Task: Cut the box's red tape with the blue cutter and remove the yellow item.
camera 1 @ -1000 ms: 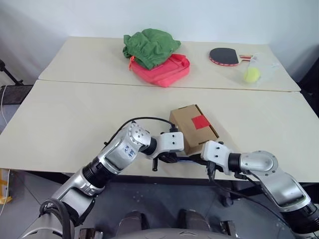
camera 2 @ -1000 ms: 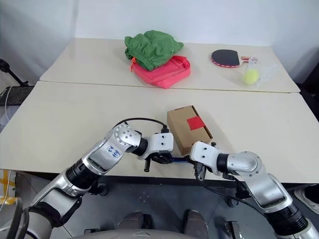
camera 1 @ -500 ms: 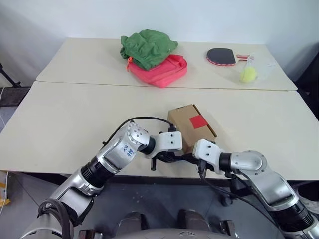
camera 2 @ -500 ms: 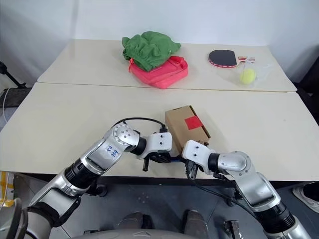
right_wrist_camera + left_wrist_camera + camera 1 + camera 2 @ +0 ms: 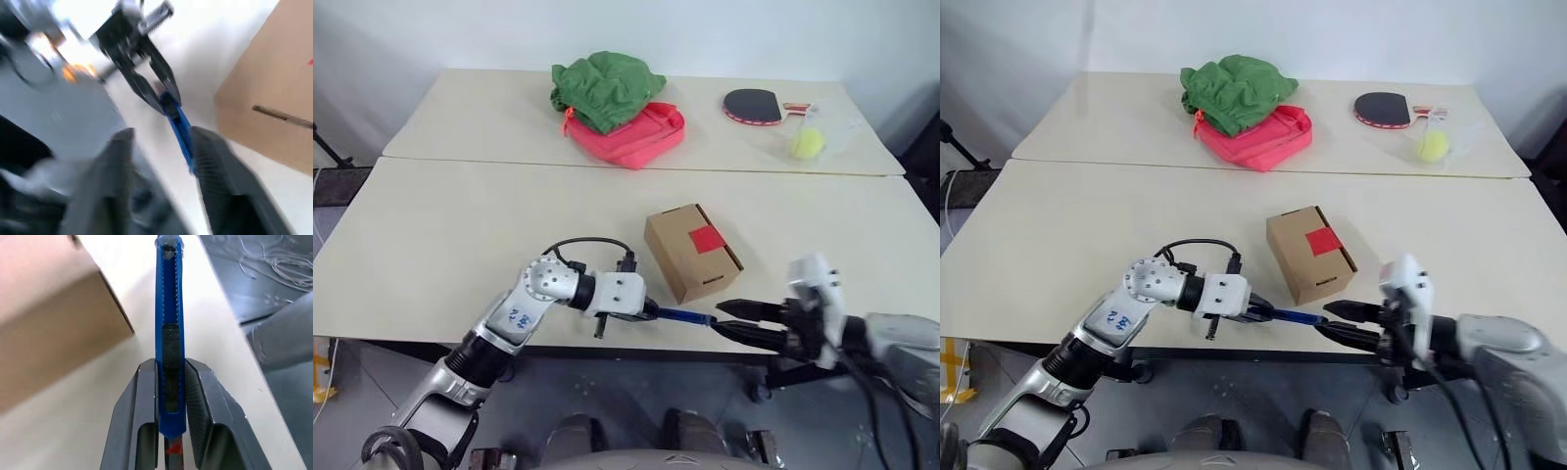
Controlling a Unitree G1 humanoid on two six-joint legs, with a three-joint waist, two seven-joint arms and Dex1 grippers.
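Note:
The brown box [image 5: 690, 252] sits near the front table's edge, with the red tape [image 5: 706, 239] on its top face. My left gripper [image 5: 644, 311] is shut on the blue cutter [image 5: 683, 316], which points right along the table edge in front of the box. In the left wrist view the cutter [image 5: 168, 328] runs out between both fingers [image 5: 142, 406]. My right gripper [image 5: 718, 319] is open just past the cutter's free end, its fingers [image 5: 120, 161] spread on either side of the cutter [image 5: 177, 122]. The yellow item is in view.
On the far table lie a green cloth [image 5: 605, 88] on a pinkish-red bag [image 5: 636, 137], a table tennis paddle [image 5: 754, 106] and a tennis ball in clear plastic [image 5: 808, 144]. A seam separates the two tables. Both grippers hang at the table's front edge.
My right gripper has opened, let go of the cutter's end, rolled and drawn back to the right and upward. The left gripper keeps the cutter and has shifted slightly left.

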